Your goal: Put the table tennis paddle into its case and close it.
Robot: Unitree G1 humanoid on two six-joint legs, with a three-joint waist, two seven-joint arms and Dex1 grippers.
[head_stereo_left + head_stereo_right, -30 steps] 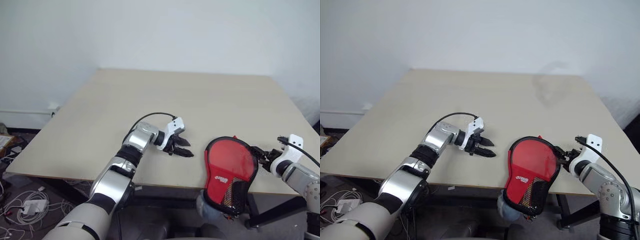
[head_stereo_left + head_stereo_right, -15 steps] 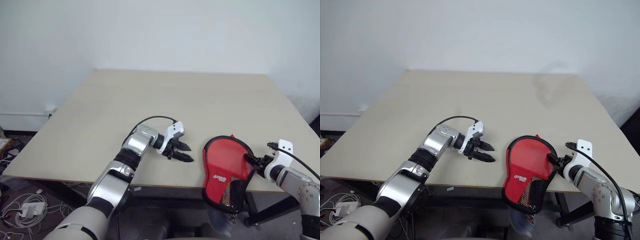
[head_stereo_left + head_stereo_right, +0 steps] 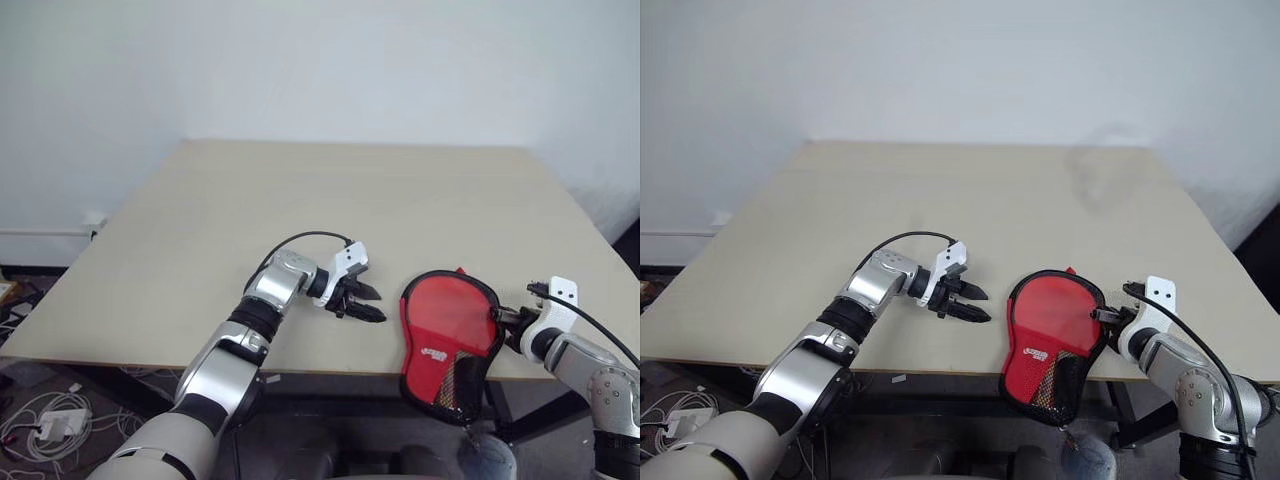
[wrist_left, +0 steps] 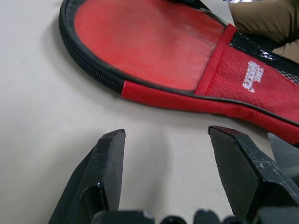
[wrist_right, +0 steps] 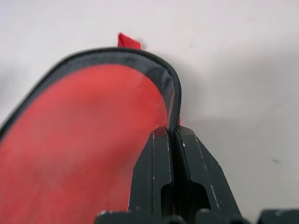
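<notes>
1. Right fingers (image 5: 174, 140): pressed together on the black zipper edging of the case (image 3: 1055, 330), at its right rim. My reading: the pinch is on the rim, not the body, so the zip line can be drawn or steadied to close it.

2. Right gripper (image 3: 1108, 318) comes in low from the right, nearly level with the surface (image 3: 330, 200). A flat approach suits a thin edge lying on the board.

3. Left fingers (image 4: 110, 154): part open, nothing between them, tips just beside the case's left rim, not touching. Left gripper (image 3: 362, 303) points right and slightly down toward the case; it looks parked, ready to brace or take the other edge.

4. Case: lies flat at the near edge of the surface, round end away from the robot, narrow mesh-and-red handle end hanging past the edge. A small red tab (image 5: 128, 41) sticks out at the far rim; possibly the zip pull, cannot confirm.

5. Paddle (image 4: 149, 42): red face shows through the clear half of the case, so it sits inside. Handle hidden under the red band and mesh.

6. Judgement: insertion looks done; closing remains. How far the zip is run cannot be told. The overhang makes the case liable to slide off if tugged toward the robot.
</notes>
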